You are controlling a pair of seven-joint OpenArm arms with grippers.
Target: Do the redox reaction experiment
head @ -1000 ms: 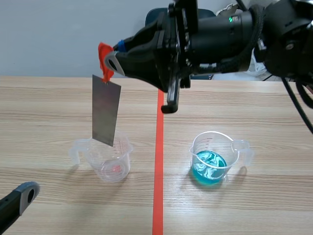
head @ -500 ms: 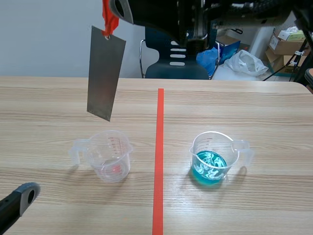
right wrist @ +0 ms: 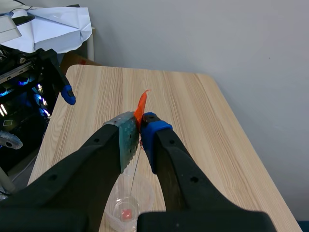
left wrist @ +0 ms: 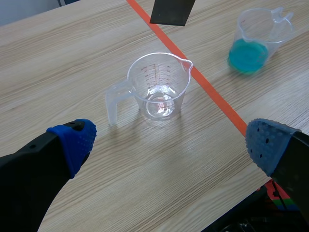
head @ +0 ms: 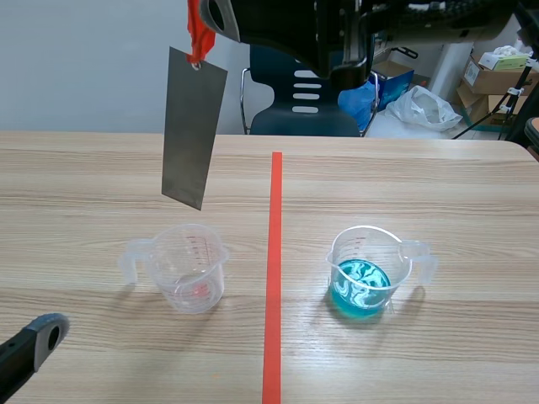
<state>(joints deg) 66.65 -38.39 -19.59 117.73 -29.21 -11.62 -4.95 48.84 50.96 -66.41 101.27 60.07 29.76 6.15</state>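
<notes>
Plate, one only, is held aloft by its orange tag, which is pinched between the pads of the right gripper. It is hung slightly tilted above the empty cup, clear of the rim. Two clear cups are seen on the desk, one on each side of a single tape line. The blue cup is filled low with liquid. The left gripper is spread wide, low near the empty cup, with nothing between its fingers.
</notes>
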